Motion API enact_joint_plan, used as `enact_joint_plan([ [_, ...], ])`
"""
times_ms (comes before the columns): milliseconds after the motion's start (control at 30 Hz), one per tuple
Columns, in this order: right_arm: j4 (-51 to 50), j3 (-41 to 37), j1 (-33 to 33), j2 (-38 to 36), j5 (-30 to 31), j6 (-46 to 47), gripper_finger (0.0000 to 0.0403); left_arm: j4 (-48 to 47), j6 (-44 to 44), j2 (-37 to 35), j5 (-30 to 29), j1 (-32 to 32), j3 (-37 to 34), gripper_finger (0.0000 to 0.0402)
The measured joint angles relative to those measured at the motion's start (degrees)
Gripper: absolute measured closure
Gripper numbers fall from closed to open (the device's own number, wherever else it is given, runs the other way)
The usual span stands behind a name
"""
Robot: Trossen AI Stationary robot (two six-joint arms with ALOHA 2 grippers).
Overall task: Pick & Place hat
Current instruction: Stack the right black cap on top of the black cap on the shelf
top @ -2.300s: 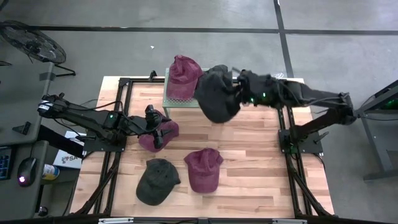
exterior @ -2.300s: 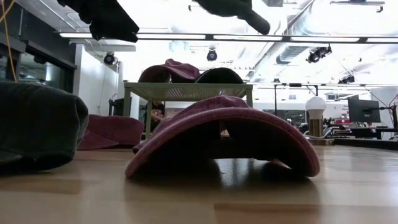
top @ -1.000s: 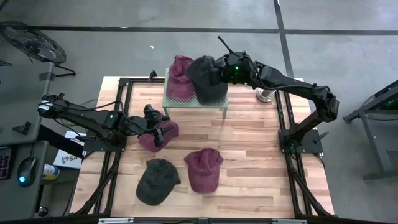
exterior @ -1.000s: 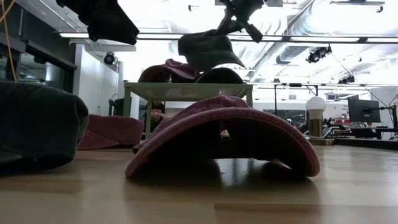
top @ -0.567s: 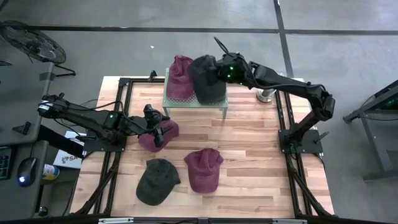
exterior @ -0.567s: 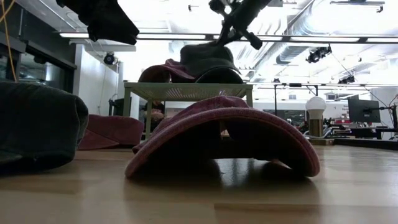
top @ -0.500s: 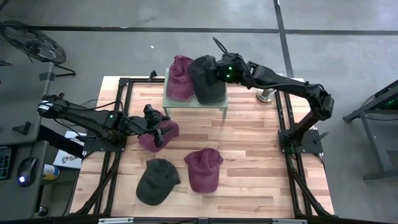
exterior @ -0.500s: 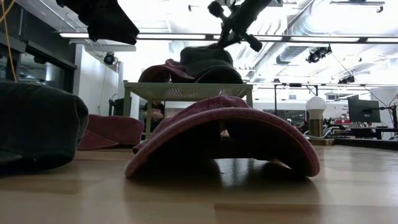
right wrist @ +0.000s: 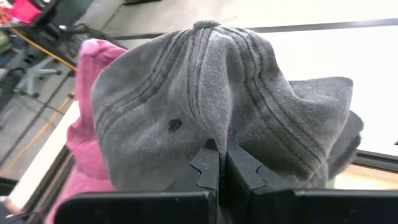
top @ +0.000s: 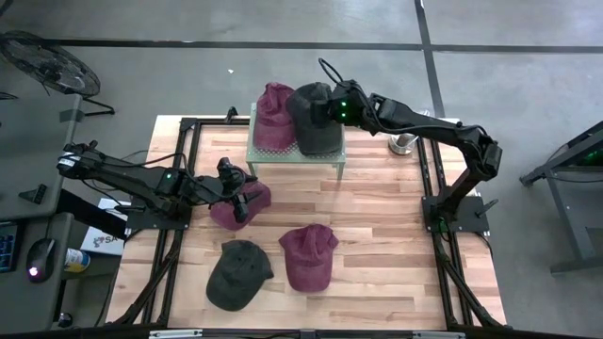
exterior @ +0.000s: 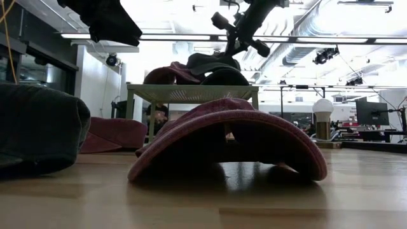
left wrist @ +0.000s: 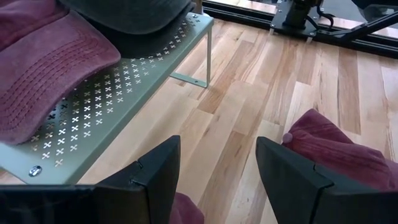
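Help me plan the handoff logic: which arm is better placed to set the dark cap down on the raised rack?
Right. The right claw is shut on the dark cap directly over the rack; the left claw hovers open over a maroon cap.

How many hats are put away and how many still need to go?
One maroon hat sits on the green rack. The right gripper is shut on a dark grey hat there. The left gripper hovers open over another maroon hat; two more hats lie on the table.

Wooden table (top: pixel 377 217) carries three caps and a perforated stand (top: pixel 292 151).
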Motion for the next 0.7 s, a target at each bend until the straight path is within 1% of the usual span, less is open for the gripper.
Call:
enact_joint_plan([
  [100,-1.6,0.0,0.0,0.0,1.8,-0.1,0.0402,0.0,0.0,0.0,0.0,0.0,0.0,0.0197],
  [300,-2.1,0.0,0.0,0.0,1.6,-1.3,0.0402,0.0,0.0,0.0,-0.2,0.0,0.0,0.0197],
  [467,-2.1,0.0,0.0,0.0,-0.8,-2.0,0.0398,0.0,0.0,0.0,-0.2,0.0,0.0,0.0197],
  [700,-2.1,0.0,0.0,0.0,-1.3,-2.9,0.0400,0.0,0.0,0.0,-0.1,0.0,0.0,0.0197],
])
